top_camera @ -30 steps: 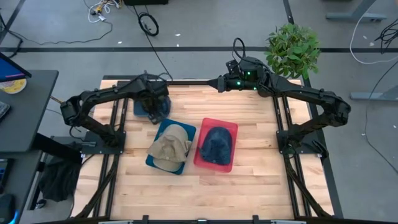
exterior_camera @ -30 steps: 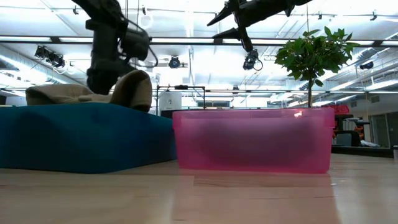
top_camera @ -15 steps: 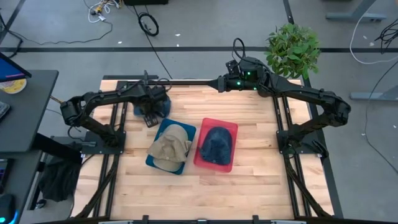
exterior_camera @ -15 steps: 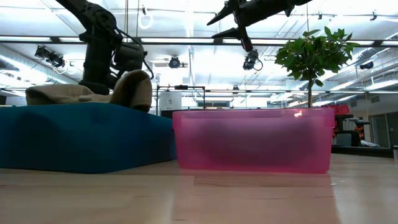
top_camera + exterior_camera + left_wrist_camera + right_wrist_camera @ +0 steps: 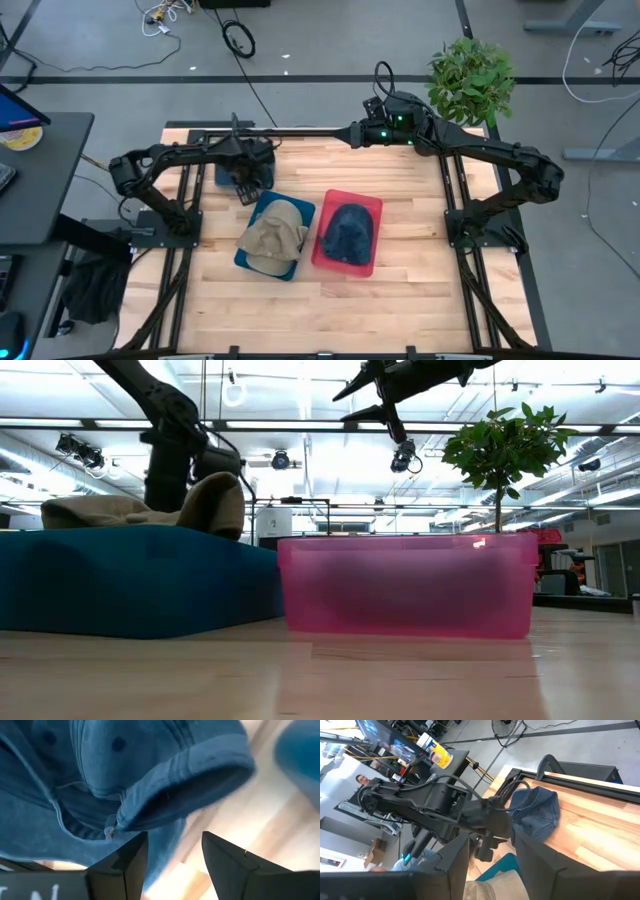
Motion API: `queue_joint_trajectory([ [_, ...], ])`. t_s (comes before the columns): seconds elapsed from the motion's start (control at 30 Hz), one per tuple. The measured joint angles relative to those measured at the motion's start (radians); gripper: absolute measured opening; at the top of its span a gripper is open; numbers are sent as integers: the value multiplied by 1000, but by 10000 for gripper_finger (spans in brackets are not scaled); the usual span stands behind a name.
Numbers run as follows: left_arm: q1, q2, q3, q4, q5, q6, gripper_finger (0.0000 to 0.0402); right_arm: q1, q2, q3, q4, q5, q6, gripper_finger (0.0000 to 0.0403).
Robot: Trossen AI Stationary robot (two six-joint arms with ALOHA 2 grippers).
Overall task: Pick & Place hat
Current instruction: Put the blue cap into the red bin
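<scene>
Left gripper (image 5: 246, 190), fingers apart and empty, hung over the faded blue denim cap (image 5: 125, 780) at the frame's upper left; it needed to drop squarely onto the brim before pinching, while the right gripper (image 5: 352, 133) waited open at top centre.

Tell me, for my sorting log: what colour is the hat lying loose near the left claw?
Faded denim blue hat, clearest in the left wrist view.

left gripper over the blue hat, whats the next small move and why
Probably ease the left gripper down and close on the blue hat: its fingers are open with nothing between them, and the hat's brim lies just ahead on the table.
</scene>
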Motion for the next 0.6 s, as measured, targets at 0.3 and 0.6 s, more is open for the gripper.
queue_joint_trajectory([
  [0.3,0,133,0,33,-64,77,138,0,2,0,3,1,-5,164],
  [0.6,0,129,10,-38,-50,59,14,0,2,0,3,2,-28,164],
])
